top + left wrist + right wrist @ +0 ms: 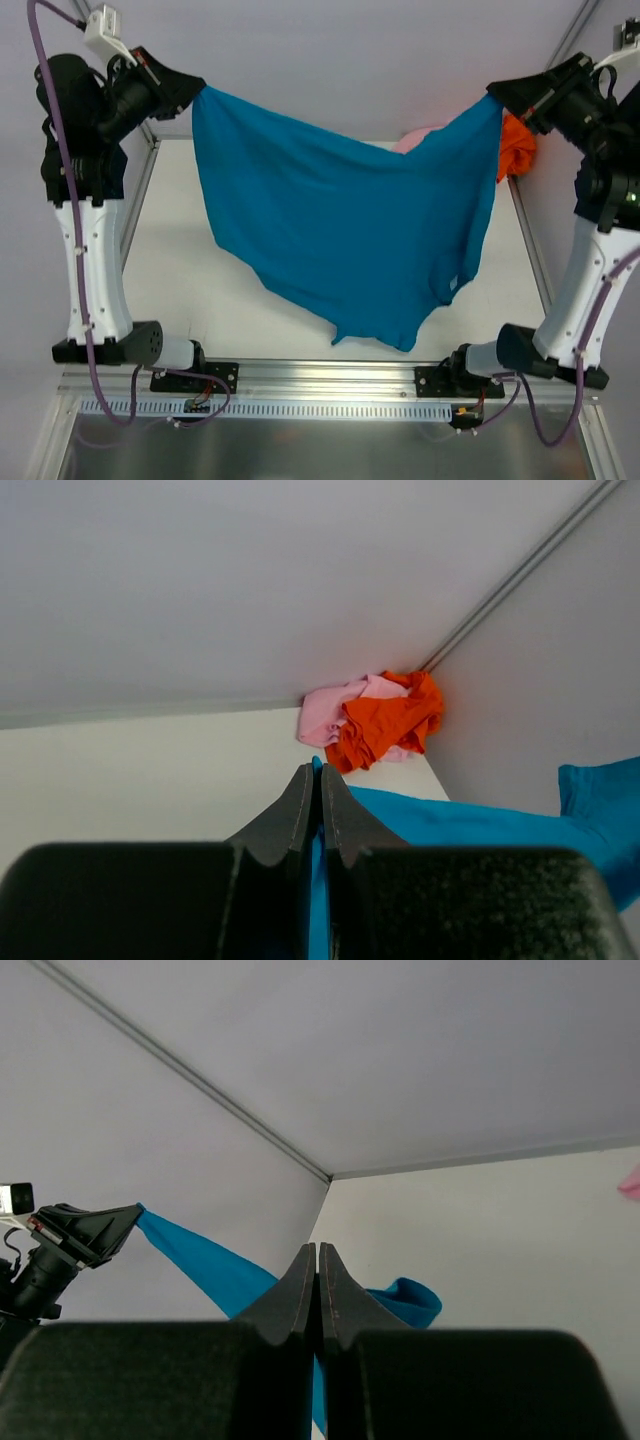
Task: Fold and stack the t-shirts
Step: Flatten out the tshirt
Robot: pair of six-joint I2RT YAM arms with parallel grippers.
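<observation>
**Item 1: teal-blue t-shirt** (350,230). It is lifted above the bench (190,280) and stretched between the two hands as a wide hanging sheet. In the overhead view its upper edge sags from 10 o'clock across to 2 o'clock. The lowest fold hangs toward 6 o'clock, near the arm bases. Whether that fold touches the bench cannot be told. A small white neck tag (455,282) shows low on the cloth, at about 4 o'clock.

**Item 2: left hand** (197,92). It is raised at 10 o'clock with its fingers pressed together, pinching one corner of the teal-blue t-shirt. In its wrist view a strip of teal cloth sits between the fingers and trails off toward 3 o'clock.

**Item 3: right hand** (497,100). It is raised at 2 o'clock, clamped on the opposite corner. From there the cloth runs toward 9 o'clock, to the left hand.

**Item 4: orange t-shirt** (515,148). It lies crumpled in the far right corner of the bench, partly hidden behind the right hand.

**Item 5: pink t-shirt** (420,138). It lies crumpled, touching the orange t-shirt on its 9 o'clock side.
</observation>
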